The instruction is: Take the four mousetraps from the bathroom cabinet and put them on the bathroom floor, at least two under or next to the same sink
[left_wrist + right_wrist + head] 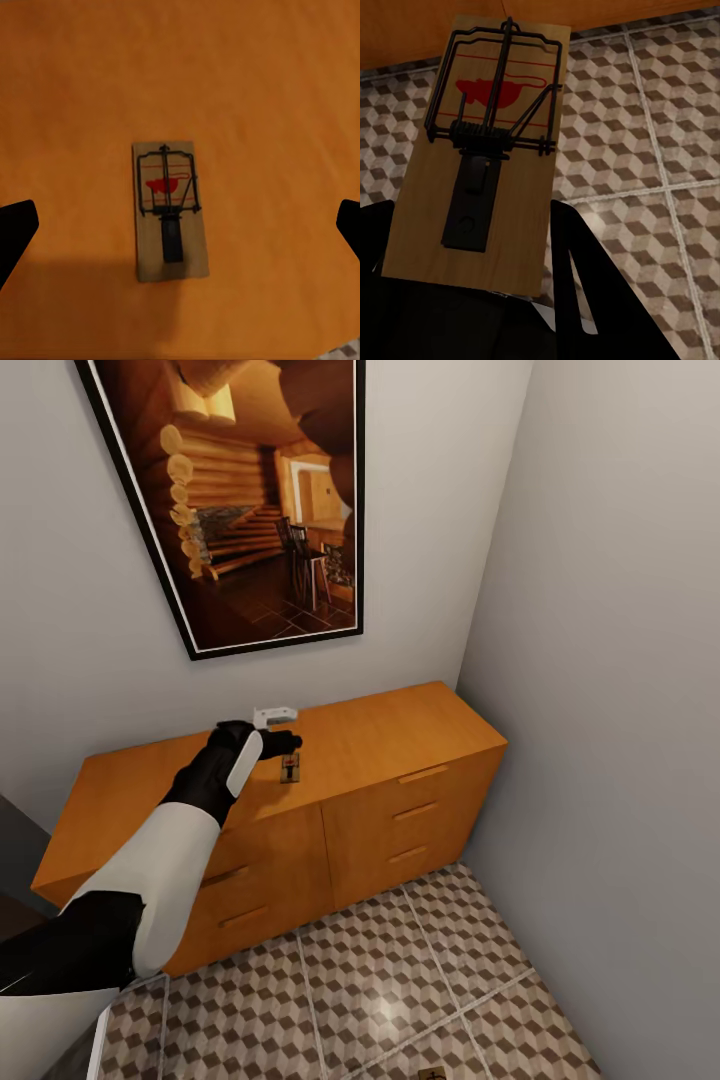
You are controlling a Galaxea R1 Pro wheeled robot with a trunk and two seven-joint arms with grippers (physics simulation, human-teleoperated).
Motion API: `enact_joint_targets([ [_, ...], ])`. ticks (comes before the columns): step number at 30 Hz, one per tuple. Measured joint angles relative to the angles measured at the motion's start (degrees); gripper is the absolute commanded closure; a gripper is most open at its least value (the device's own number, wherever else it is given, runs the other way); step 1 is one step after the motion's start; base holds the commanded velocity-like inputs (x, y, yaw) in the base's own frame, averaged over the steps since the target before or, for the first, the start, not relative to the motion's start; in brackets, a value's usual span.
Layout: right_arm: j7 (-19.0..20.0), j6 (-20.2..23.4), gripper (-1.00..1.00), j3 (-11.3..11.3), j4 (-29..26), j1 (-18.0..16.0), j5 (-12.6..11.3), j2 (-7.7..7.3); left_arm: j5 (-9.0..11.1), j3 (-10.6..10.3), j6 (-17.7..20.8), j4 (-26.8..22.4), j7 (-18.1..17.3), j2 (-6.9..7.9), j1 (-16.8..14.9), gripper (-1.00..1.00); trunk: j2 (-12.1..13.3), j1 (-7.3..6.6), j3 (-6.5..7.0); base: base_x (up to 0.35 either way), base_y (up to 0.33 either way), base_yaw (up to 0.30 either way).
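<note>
A large black-framed picture of a log-cabin interior (250, 500) hung tilted on the pale grey far wall (60, 610). A plain grey side wall (620, 660) closed the scene on the right, meeting the far wall in a corner.

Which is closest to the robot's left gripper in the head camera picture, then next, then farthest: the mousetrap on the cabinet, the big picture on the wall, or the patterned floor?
From the left gripper:
1. Mousetrap, just beneath it on the cabinet top.
2. Wall picture, above.
3. Patterned floor, below the cabinet front.
</note>
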Motion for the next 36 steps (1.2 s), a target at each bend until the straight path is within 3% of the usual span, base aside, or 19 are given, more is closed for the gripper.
enact_joint_targets([
  [18,0.0,0.18,1.0,-0.01,0.0,0.0,-0.02,0.03,0.0,-0.02,-0.48,1.41,-0.02,-0.17,0.0,-1.0,0.0,0.0,-0.1,0.0,0.0,0.0],
  [36,0.0,0.29,1.0,0.0,0.0,0.0,-0.08,0.12,0.0,0.02,-0.48,2.02,-0.1,-0.17,0.0,-1.0,0.0,0.0,-1.61,0.0,0.0,0.0],
])
